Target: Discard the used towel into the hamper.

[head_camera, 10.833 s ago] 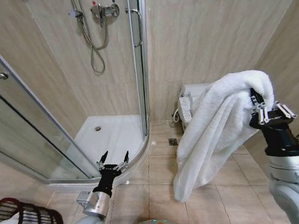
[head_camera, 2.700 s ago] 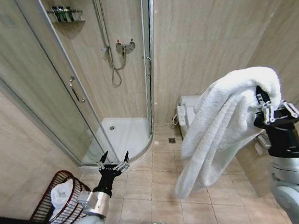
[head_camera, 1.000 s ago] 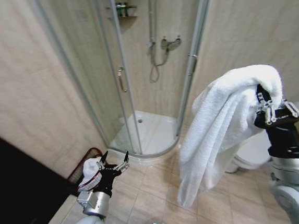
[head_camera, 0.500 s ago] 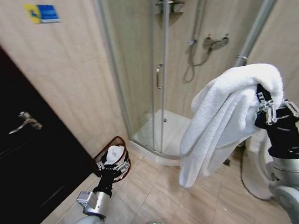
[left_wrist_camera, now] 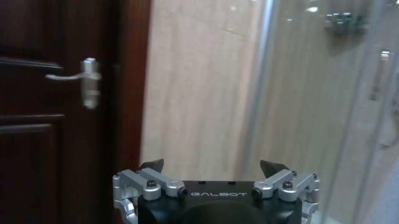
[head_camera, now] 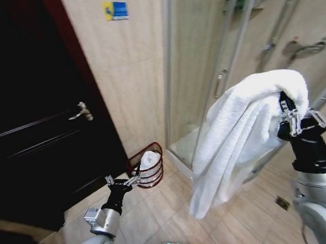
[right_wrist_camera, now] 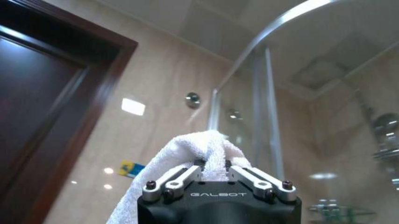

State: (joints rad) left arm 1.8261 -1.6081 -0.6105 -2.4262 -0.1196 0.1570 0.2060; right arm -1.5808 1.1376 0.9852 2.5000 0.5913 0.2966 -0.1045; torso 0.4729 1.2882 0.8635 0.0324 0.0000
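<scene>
A large white terry towel [head_camera: 249, 131] is held high, draped downward. The round reddish-brown wicker hamper [head_camera: 147, 165] stands upright at the floor's wall edge.

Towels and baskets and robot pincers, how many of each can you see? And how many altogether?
Towels: 2, the big white towel held up by the right pincer, and a white towel in the hamper.
Hampers: 1, the reddish-brown hamper on the floor by the shower.
Pincers: 2, the right one and the open left pincer.
Total: 5.
</scene>
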